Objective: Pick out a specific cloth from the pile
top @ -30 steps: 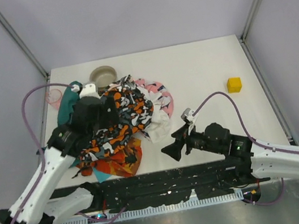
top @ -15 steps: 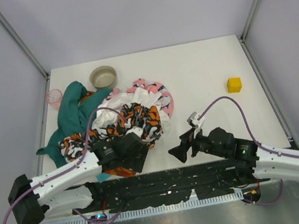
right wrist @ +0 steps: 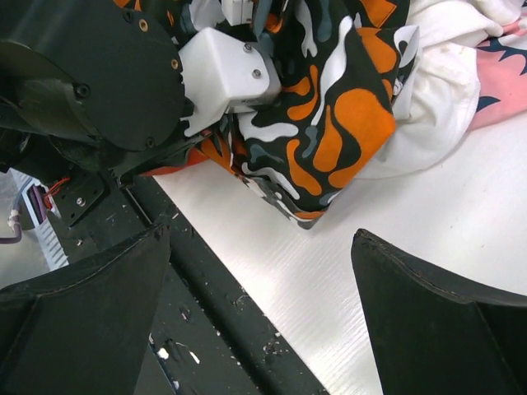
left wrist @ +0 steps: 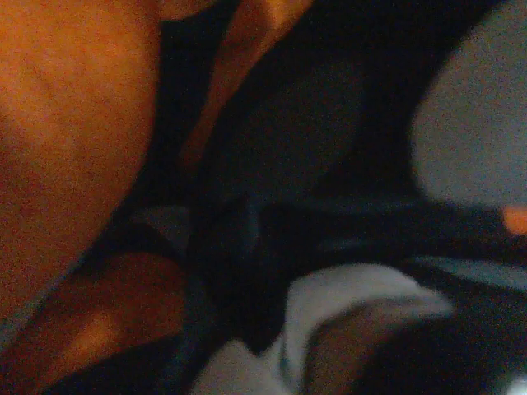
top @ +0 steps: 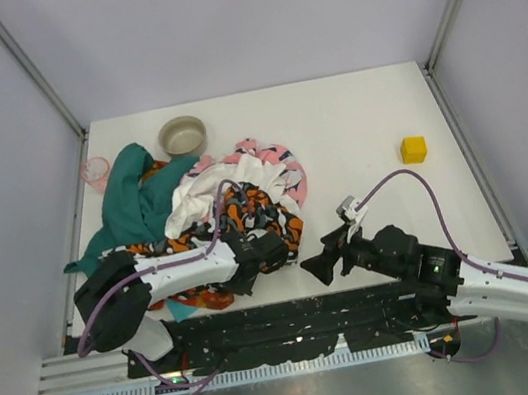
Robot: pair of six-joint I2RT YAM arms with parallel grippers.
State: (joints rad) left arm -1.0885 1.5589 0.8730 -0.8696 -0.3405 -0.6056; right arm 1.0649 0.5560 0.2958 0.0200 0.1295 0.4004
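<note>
A white table (top: 366, 140) is seen from above. The pile (top: 236, 212) is spread on its left side, with a big dark green cloth (top: 133, 204) at the left and a white cloth (top: 207, 187) in the middle. The left gripper (top: 275, 248) is pushed into the orange and black cloth (right wrist: 329, 123); its claw is hidden, so wide or narrow cannot be told. The right gripper (right wrist: 262, 239) is held wide with nothing in it, just beside the pile. A bowl (top: 182, 134) is set behind the pile. A yellow block (top: 413, 149) is placed well apart. Only a small bright blue bit of the cloth (top: 174, 309) is seen, at the pile's near left edge.
</note>
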